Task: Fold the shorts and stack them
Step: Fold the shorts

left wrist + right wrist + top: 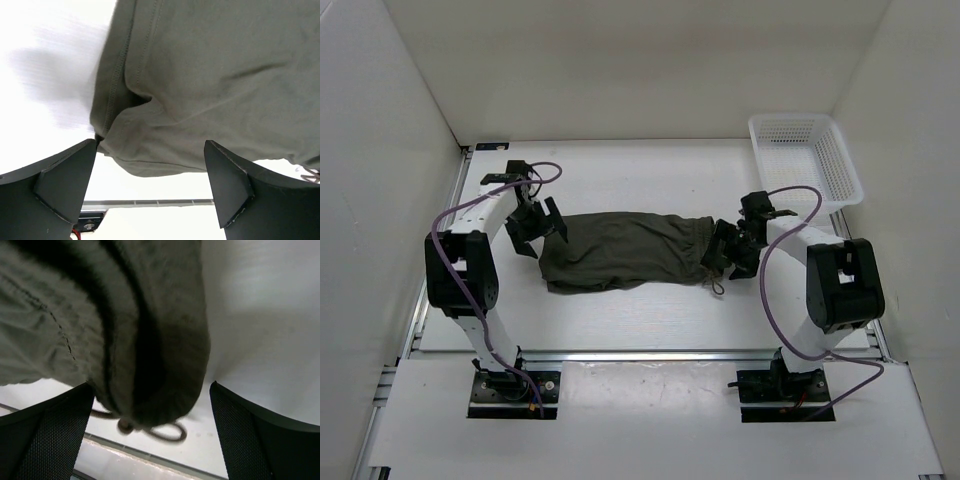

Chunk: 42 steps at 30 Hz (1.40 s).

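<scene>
The dark olive-green shorts lie as a long folded bundle across the middle of the white table. My left gripper hovers at their left end, open, with the fabric showing between its fingertips. At the right end my right gripper is open too. In the right wrist view the gathered waistband bulges between the wide jaws, touching neither pad. The drawstring loops on the table below it.
A white mesh basket stands at the back right corner. White walls close in the table on three sides. A metal rail runs along the near edge, by the arm bases.
</scene>
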Motion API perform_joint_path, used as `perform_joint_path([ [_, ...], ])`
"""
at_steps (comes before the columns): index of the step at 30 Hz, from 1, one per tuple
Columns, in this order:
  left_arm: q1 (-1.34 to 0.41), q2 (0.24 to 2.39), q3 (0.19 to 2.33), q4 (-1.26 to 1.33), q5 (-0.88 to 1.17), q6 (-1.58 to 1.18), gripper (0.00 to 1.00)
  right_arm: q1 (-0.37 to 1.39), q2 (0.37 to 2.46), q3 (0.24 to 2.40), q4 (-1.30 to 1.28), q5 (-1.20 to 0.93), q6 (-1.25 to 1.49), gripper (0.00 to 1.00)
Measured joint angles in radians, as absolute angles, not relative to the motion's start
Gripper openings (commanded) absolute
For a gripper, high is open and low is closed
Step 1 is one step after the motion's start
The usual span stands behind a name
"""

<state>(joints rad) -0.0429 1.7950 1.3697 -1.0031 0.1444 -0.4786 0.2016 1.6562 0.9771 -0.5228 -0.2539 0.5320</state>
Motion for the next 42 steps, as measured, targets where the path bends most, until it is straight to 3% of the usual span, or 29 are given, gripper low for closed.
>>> perform_joint_path([
  [3, -0.037, 1.782, 1.372, -1.013, 0.138, -0.479, 1.00, 0.202, 1.685, 0.984, -0.495, -0.264, 0.542, 0.89],
  [6, -0.033, 1.782, 1.372, -1.021, 0.135, -0.479, 1.00, 0.203, 1.705, 0.987, -0.447, -0.265, 0.551, 0.57],
  [7, -0.033, 1.782, 1.372, -1.022, 0.134, -0.479, 1.00, 0.205, 1.715, 0.988, -0.435, -0.262, 0.558, 0.36],
  [8, -0.033, 1.782, 1.372, -1.023, 0.134, -0.479, 1.00, 0.206, 1.721, 0.988, -0.422, -0.253, 0.564, 0.24],
  [11, -0.033, 1.782, 1.369, -1.026, 0.133, -0.479, 1.00, 0.207, 1.720, 0.987, -0.402, -0.241, 0.586, 0.00],
  [18, -0.033, 1.782, 1.365, -1.028, 0.131, -0.471, 0.97, 0.214, 1.640, 0.986, -0.458, -0.107, 0.579, 0.00],
  [21, -0.037, 1.781, 1.362, -1.025, 0.133, -0.471, 0.74, 0.214, 1.556, 0.986, -0.540, -0.016, 0.546, 0.00],
  [22, -0.042, 1.780, 1.359, -1.022, 0.135, -0.471, 0.57, 0.214, 1.527, 0.987, -0.570, 0.014, 0.536, 0.00],
  [24, -0.057, 1.775, 1.345, -1.012, 0.142, -0.471, 0.37, 0.214, 1.480, 1.000, -0.629, 0.059, 0.513, 0.00],
  [26, -0.082, 1.776, 1.337, -0.999, 0.155, -0.478, 0.10, 0.214, 1.464, 1.034, -0.684, 0.084, 0.496, 0.00],
  [34, -0.148, 1.929, 1.367, -0.933, 0.189, -0.487, 0.10, 0.283, 1.487, 1.265, -0.810, 0.195, 0.444, 0.00],
  [42, -0.152, 2.025, 1.407, -0.911, 0.219, -0.499, 0.10, 0.496, 1.620, 1.524, -0.913, 0.282, 0.432, 0.00],
])
